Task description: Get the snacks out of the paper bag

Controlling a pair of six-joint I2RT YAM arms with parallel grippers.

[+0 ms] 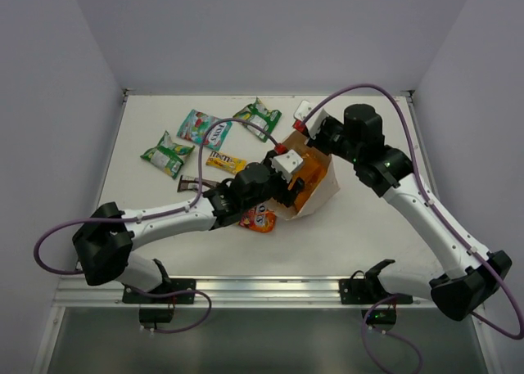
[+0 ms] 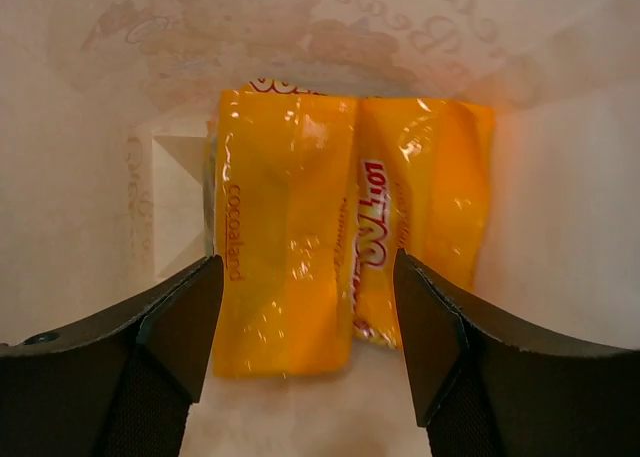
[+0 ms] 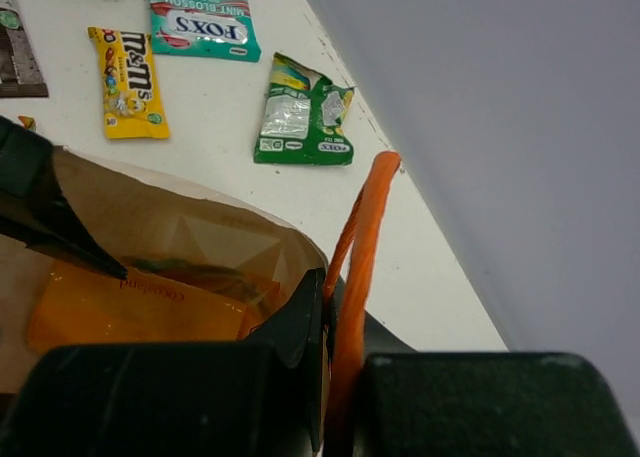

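Observation:
The beige paper bag (image 1: 321,192) stands tipped, mouth toward the left arm. My left gripper (image 1: 282,180) is open inside it (image 2: 308,312). Its fingers (image 2: 170,322) straddle the near ends of two orange bags (image 2: 285,242) lying side by side on the bag's paper floor, without touching them. My right gripper (image 1: 315,132) is shut on the bag's rim and its orange string handle (image 3: 358,242), holding the mouth open (image 3: 335,327). One orange bag (image 3: 130,312) also shows in the right wrist view.
Lying on the table left of the bag: a teal pouch (image 1: 199,128), two green-white pouches (image 1: 257,116) (image 1: 167,155), a yellow bar (image 1: 225,163), a dark brown bar (image 1: 190,183), and an orange-yellow candy pouch (image 1: 258,219) under the left arm. Walls enclose the table.

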